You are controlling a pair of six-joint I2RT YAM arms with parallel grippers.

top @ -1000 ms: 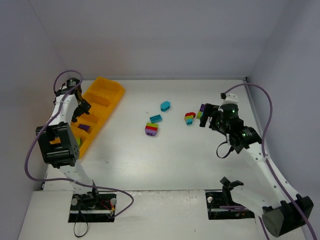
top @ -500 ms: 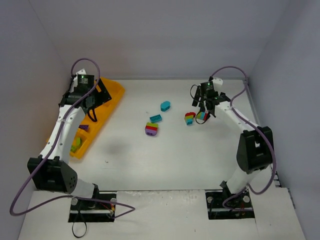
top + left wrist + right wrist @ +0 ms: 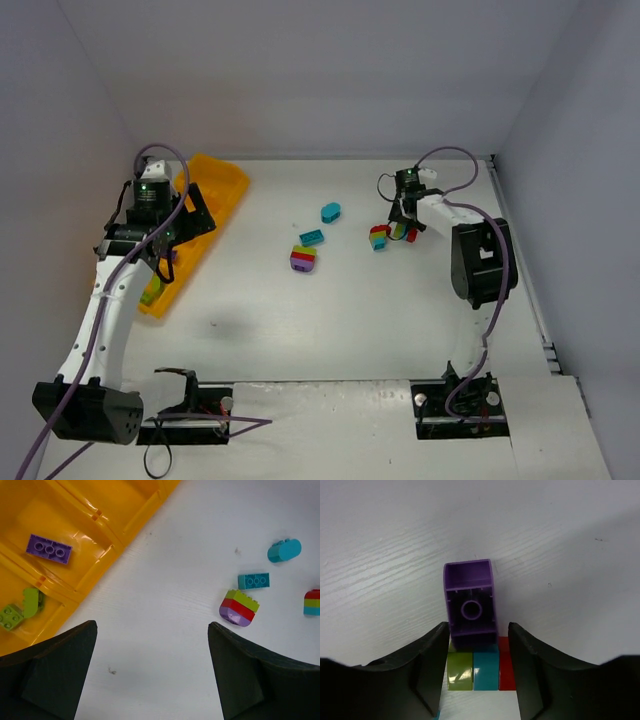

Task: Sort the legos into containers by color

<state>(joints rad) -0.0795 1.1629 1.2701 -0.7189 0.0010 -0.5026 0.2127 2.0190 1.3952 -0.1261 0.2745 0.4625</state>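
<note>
The orange-yellow tray [image 3: 215, 190] of containers lies at the far left. In the left wrist view one container [image 3: 115, 510] holds a purple brick [image 3: 49, 549] and the one beside it holds lime green pieces [image 3: 20, 611]. My left gripper [image 3: 172, 245] hangs open and empty [image 3: 152, 675] over the table by the tray's edge. A teal rounded lego [image 3: 331, 212], a teal brick [image 3: 311, 237] and two multicoloured stacks [image 3: 303, 259] [image 3: 379, 237] lie mid-table. My right gripper [image 3: 404, 222] is closing [image 3: 478, 630] on a green, teal and red stack [image 3: 480, 670] with a purple brick [image 3: 471, 595] against it.
White walls close in the table at the back and on both sides. The right arm's purple cable [image 3: 450, 160] loops over the far right corner. The arm bases [image 3: 460, 410] sit at the near edge.
My left gripper opened wide and pulled back from over the tray. My right gripper dropped onto the stack at the far right and its jaws closed in on it.
</note>
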